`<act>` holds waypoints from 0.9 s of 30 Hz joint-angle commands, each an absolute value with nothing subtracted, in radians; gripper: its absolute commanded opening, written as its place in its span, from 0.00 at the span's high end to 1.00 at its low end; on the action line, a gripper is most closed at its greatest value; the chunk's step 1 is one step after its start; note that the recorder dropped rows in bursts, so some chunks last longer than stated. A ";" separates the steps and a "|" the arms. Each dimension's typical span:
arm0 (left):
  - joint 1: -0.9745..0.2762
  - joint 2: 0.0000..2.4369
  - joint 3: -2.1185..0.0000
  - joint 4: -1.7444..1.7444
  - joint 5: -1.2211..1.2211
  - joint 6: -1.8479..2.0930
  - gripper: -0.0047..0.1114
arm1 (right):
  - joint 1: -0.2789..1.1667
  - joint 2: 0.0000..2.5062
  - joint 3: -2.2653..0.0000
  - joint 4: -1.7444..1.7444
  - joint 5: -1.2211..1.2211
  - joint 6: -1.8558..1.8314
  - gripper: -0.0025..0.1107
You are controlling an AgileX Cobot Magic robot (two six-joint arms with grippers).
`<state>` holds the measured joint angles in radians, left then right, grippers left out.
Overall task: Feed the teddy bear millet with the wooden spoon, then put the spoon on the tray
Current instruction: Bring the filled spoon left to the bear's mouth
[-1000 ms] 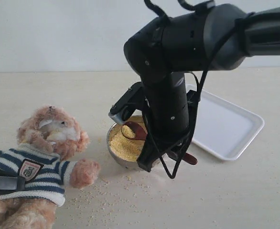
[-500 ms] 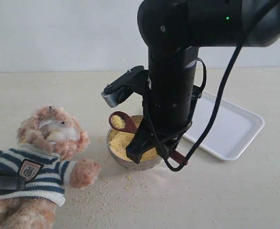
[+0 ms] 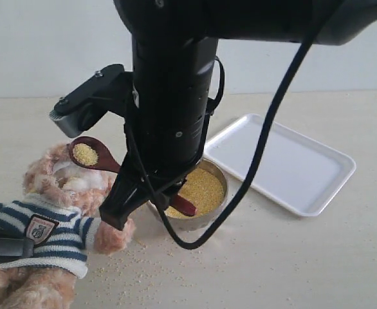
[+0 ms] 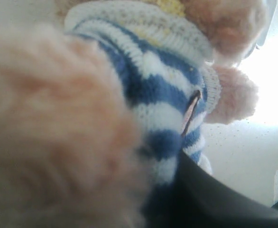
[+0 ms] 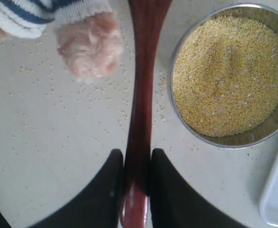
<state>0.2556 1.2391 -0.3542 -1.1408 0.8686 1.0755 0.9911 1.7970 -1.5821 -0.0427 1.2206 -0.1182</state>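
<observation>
Pale beige tabletop (image 3: 317, 270) is spread beneath a plain white wall, and loose yellow grains (image 3: 151, 259) are scattered over its near left part. At the left, the fluffy light-brown teddy bear in a navy-and-white striped shirt (image 3: 50, 233) is laid back. The left gripper (image 3: 5, 248) is pressed against its torso; whether those jaws are clamped on the plush or only resting there cannot be told.

The slim, dark reddish-brown wooden spoon (image 3: 105, 162) is pinched by its handle between the closed fingers of the right gripper (image 5: 137, 164). Its oval bowl, carrying a small yellow load, is held just beside the bear's head, above the pale muzzle.

Scooping is judged done. The last approach to the muzzle is left, and then the placing of the spoon. The flat white rectangular tray (image 3: 285, 167) is seen at the far right, well apart from the bear. The round steel bowl (image 3: 208, 223) of fine yellow millet (image 3: 204, 187) is set between them.

On that route the bowl's rim and the tray's low raised rim would have to be cleared. A black cable loop (image 3: 175, 243) is hung low by the bowl's near side, and the bear's paw is just left of it. Open table is offered at the near right.
</observation>
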 commanded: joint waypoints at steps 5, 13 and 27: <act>0.257 1.230 -0.351 -1.155 0.879 1.078 0.92 | 1.071 1.920 -1.691 -0.131 1.221 -0.110 0.98; 0.257 1.230 -0.351 -1.155 0.879 1.078 0.92 | 1.095 1.965 -1.698 -0.358 1.221 -0.060 0.98; 0.257 1.230 -0.351 -1.155 0.879 1.078 0.92 | 1.192 1.992 -1.698 -0.600 1.221 -0.041 0.98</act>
